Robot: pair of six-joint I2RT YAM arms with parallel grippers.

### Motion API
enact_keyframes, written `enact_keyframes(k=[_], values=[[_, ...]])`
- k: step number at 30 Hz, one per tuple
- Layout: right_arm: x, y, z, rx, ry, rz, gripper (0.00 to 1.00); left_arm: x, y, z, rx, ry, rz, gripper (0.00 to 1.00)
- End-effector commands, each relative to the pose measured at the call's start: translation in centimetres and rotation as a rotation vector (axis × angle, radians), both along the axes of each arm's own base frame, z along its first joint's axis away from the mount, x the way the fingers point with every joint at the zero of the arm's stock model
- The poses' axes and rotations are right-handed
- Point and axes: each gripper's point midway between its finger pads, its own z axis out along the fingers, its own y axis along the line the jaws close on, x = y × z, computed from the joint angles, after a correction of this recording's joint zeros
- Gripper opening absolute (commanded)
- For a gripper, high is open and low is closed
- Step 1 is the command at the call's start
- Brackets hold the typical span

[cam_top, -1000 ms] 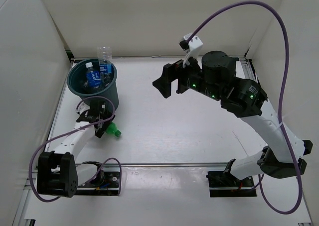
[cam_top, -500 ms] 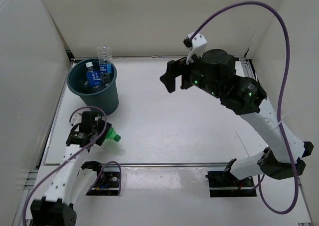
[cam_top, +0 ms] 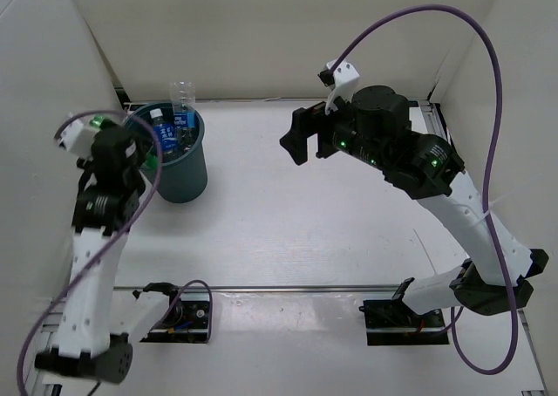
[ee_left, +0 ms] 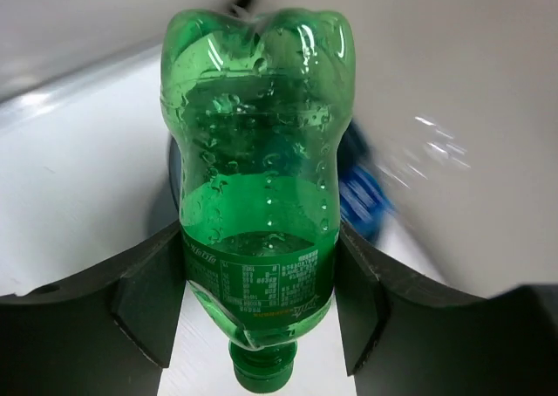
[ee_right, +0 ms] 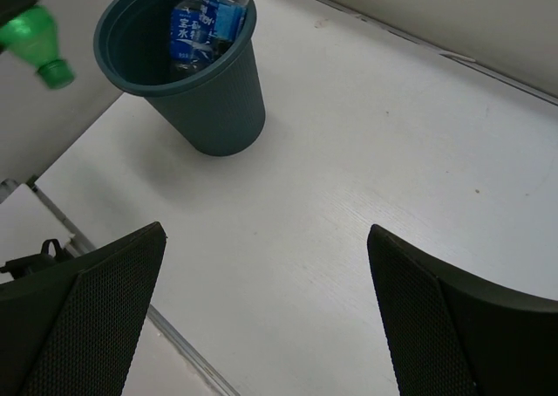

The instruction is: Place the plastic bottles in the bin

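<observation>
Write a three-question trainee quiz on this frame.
1. Fill in: the bottles inside the bin carry ___ labels.
2. Pick one: the green bottle is A) in the bin, B) lying on the table, C) held between the left fingers.
3. True or false: the right fingers are shut on a bottle.

Key: 1. blue. 2. C. 3. False; the right fingers are open and hold nothing.

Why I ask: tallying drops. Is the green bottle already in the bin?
No, the left gripper holds the green bottle in the air, outside the bin.
</observation>
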Motion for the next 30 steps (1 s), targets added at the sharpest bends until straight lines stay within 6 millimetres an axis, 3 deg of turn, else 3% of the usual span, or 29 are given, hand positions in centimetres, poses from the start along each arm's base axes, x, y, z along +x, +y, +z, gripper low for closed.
enact_keyframes(k=[1, 2, 7, 11, 17, 18, 19, 20, 22, 26, 27, 29, 30], values=[[-0.9, 0.0, 2.0, 0.049, -0.023, 0.043, 1.00, 3.9, 4.0, -1.4, 0.218, 0.136, 0.221, 0.55], [-1.1, 0.2, 2.0, 0.057, -0.014, 0.051, 1.00, 4.7, 4.3, -1.2, 0.233, 0.136, 0.244, 0.55], [-1.7, 0.2, 1.3, 0.072, 0.027, 0.060, 1.00, 8.6, 4.3, -5.3, 0.310, 0.273, 0.293, 0.60], [-2.3, -0.5, 1.0, 0.069, 0.030, 0.060, 1.00, 9.3, 4.6, -8.0, 0.349, 0.350, 0.317, 0.64], [-2.6, -1.9, 0.3, 0.047, 0.025, 0.031, 1.00, 10.1, 5.2, -9.2, 0.327, 0.371, 0.315, 0.69], [-2.8, -2.1, 0.6, 0.054, 0.020, 0.031, 1.00, 10.3, 5.2, -9.5, 0.329, 0.379, 0.314, 0.73], [-2.5, -2.2, 0.2, 0.044, 0.023, 0.018, 1.00, 10.3, 4.8, -9.5, 0.331, 0.378, 0.305, 0.94], [-2.5, -2.2, 0.2, 0.044, 0.023, 0.018, 1.00, 10.4, 4.8, -9.1, 0.328, 0.369, 0.306, 1.00], [-2.4, -2.2, -0.2, 0.035, 0.027, 0.009, 1.00, 10.2, 4.0, -7.6, 0.326, 0.329, 0.293, 1.00], [-1.3, -2.9, -1.0, 0.040, 0.057, -0.040, 1.00, 9.5, 1.9, -2.7, 0.313, 0.224, 0.185, 1.00], [-1.2, -3.0, -1.0, 0.050, 0.068, -0.042, 1.00, 9.0, 1.4, -0.4, 0.308, 0.171, 0.157, 1.00], [0.3, -3.0, -3.0, 0.021, 0.149, -0.063, 1.00, 8.2, 0.5, 1.5, 0.350, 0.169, 0.085, 1.00], [0.7, -3.2, -3.5, 0.023, 0.192, -0.085, 1.00, 7.4, -0.1, 4.0, 0.327, 0.106, 0.050, 1.00]])
